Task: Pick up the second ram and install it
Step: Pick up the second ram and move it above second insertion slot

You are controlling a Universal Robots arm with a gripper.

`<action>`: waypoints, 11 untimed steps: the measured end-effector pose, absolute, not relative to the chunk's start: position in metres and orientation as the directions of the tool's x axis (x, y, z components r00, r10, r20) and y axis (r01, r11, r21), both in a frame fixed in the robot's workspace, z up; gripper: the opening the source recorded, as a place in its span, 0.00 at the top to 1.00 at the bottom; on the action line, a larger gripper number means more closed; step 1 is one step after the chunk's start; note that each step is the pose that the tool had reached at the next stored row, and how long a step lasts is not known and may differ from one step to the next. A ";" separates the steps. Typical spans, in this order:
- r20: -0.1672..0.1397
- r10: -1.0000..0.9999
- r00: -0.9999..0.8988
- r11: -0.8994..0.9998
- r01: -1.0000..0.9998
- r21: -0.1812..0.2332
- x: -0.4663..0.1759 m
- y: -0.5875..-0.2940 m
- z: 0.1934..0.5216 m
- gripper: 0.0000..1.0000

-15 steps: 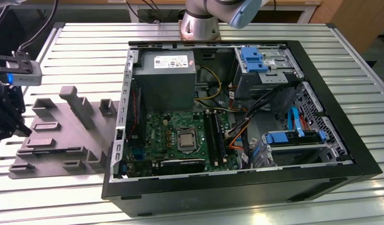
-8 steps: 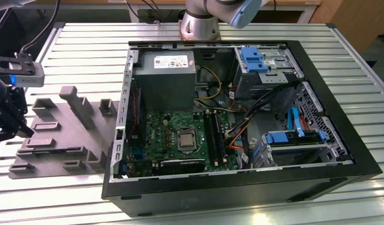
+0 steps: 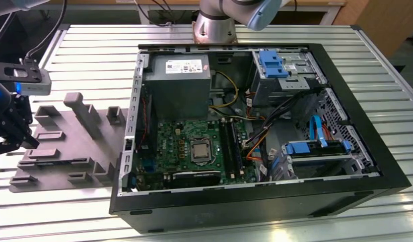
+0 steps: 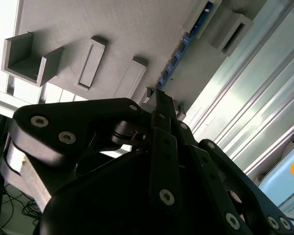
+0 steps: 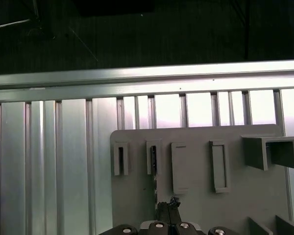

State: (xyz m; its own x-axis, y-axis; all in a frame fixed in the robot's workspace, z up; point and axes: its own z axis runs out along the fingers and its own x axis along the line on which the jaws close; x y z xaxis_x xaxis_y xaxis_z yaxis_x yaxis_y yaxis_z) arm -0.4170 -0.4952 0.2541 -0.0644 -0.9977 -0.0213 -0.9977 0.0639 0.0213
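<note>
Pincer (image 4: 159, 96), closed on nothing, hovers by one end of the single second ram (image 4: 182, 45) standing in one grey tray (image 4: 137, 24).

Surface (image 3: 381, 65): ribbed bare metal slats, smooth and bright, throwing strong reflections in both wrist views. Tray (image 3: 65, 151): grey moulded plastic, matt, with a faintly grainy face and dull raised blocks. Gripper (image 4: 159, 98): black links with a soft satin sheen, joined by bright metal pins. Computer case (image 3: 260, 204): black outer shell, matt and smooth; its inner frame is unpainted grey sheet metal, partly perforated. Power supply box (image 3: 176, 85): dull grey sheet metal bearing a paper label. Green board (image 3: 167, 146): lacquered, slightly glossy. Drive brackets (image 3: 270, 63): shiny blue plastic. Cables (image 3: 317, 132): smooth plastic sheathing.
</note>
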 end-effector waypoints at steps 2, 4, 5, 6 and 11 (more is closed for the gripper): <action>-0.021 -0.998 -0.064 0.064 -0.998 0.021 -0.417 -0.495 0.253 0.89; -0.021 -0.998 -0.064 0.064 -0.998 0.021 -0.417 -0.495 0.253 0.89; -0.021 -0.998 -0.064 0.064 -0.998 0.021 -0.417 -0.495 0.253 0.89; -0.021 -0.998 -0.064 0.064 -0.998 0.021 -0.417 -0.495 0.252 0.89; -0.021 -0.998 -0.064 0.064 -0.998 0.021 -0.417 -0.495 0.250 0.89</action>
